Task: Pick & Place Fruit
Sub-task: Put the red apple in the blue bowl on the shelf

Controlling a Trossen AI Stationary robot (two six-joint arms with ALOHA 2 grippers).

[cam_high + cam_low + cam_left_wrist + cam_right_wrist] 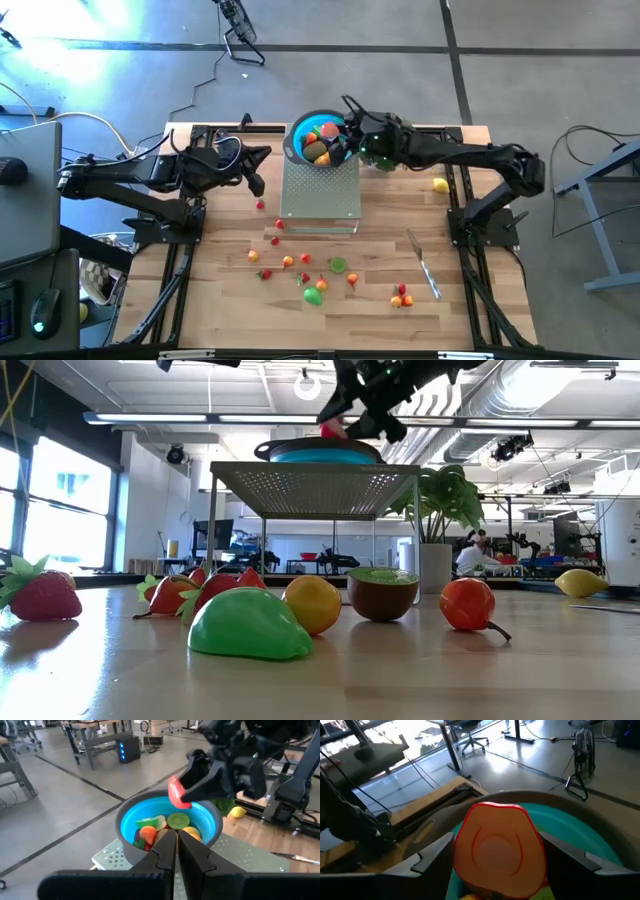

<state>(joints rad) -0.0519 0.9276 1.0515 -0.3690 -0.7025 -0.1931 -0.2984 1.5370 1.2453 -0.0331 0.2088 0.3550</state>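
Observation:
A blue bowl (312, 128) with several toy fruits in it stands on a perforated metal stand (320, 195) at the middle of the table's far side. My right gripper (343, 136) reaches in over the bowl from the right and is shut on a red-orange fruit half (495, 835), which also shows in the left wrist view as the red fruit (177, 795) just above the bowl's rim. My left gripper (177, 834) is shut on nothing and hovers left of the stand, pointing at the bowl. More fruit (312, 292) lies on the near half of the table. My right gripper pinches the fruit half between its two fingers (432, 852), one on each of its opposite sides (462, 847). They come from the table's right, slanting slightly down. The fruit's flat face is turned toward the wrist. It hangs lifted clear over the bowl.
A silver knife (425, 265) lies on the table's right half and a yellow lemon (440, 185) near the right arm's base. In the low view a strawberry (40, 595), a green fruit (250, 625), an orange one (312, 603) and a kiwi half (383, 592) lie near the front.

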